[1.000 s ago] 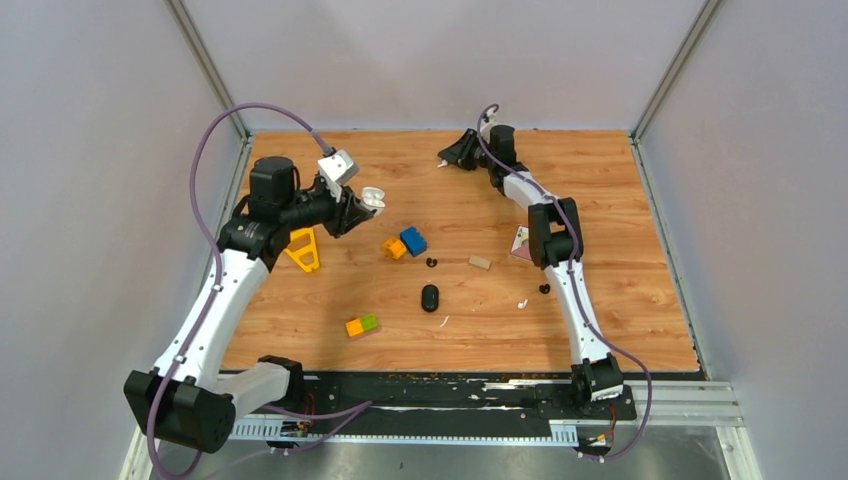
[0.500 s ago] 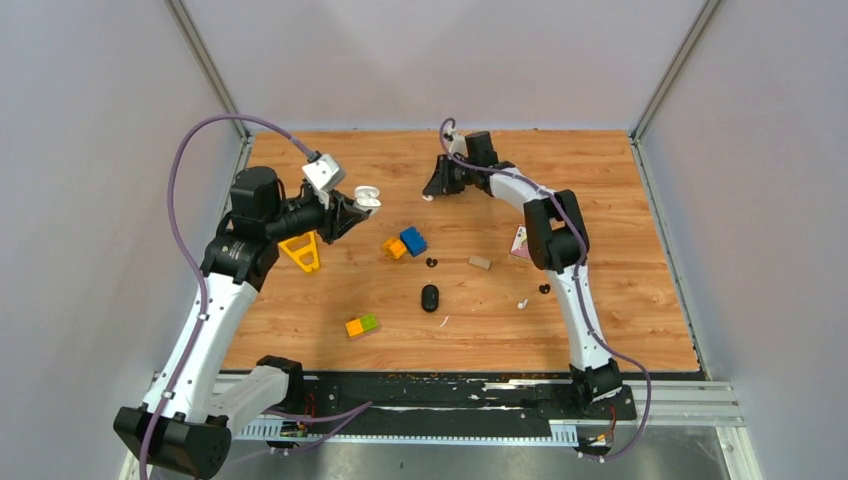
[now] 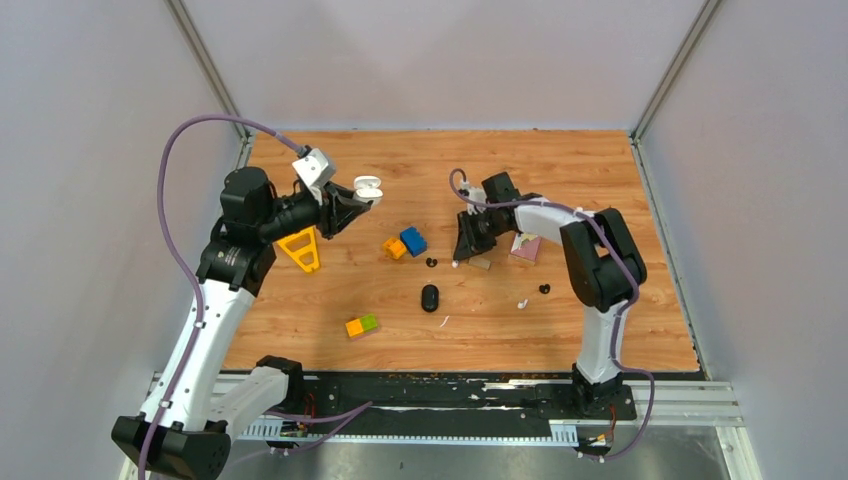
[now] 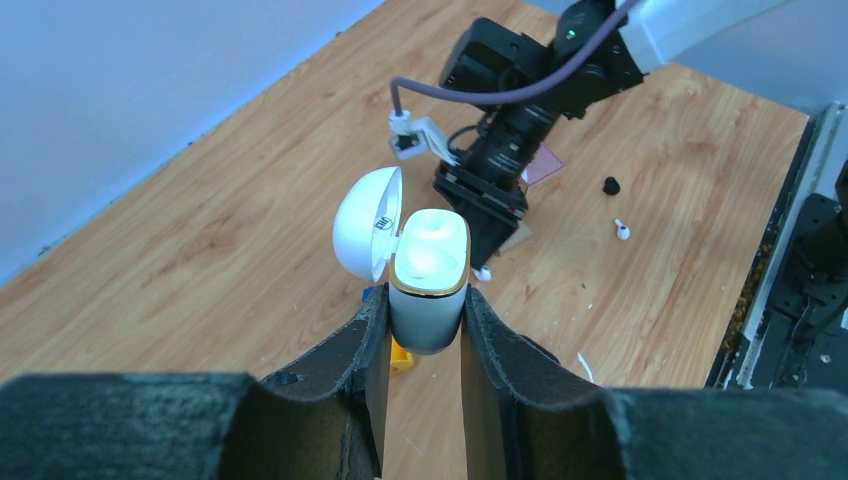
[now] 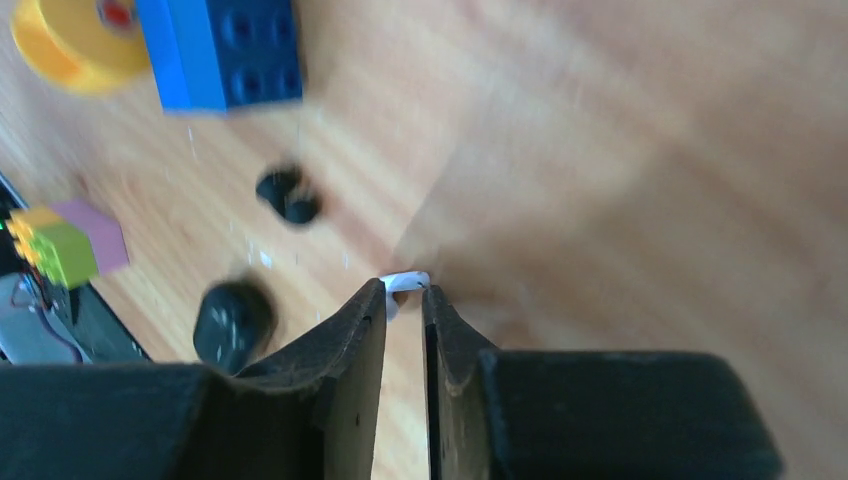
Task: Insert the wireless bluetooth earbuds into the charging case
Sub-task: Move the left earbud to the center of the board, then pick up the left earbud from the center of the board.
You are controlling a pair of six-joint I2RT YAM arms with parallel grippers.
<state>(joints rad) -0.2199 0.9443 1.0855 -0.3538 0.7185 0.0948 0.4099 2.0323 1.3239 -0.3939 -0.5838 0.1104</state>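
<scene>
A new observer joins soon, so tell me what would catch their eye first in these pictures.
The left gripper holds a white charging case, lid flipped open, raised over the left side of the table. The right gripper pinches a tiny white earbud at its fingertips near mid-table, with a blue block close by.

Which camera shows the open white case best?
Left wrist view: the white charging case fills the middle, lid open, clamped by the left gripper. The top external view shows it tiny; the right wrist view misses it.
</scene>
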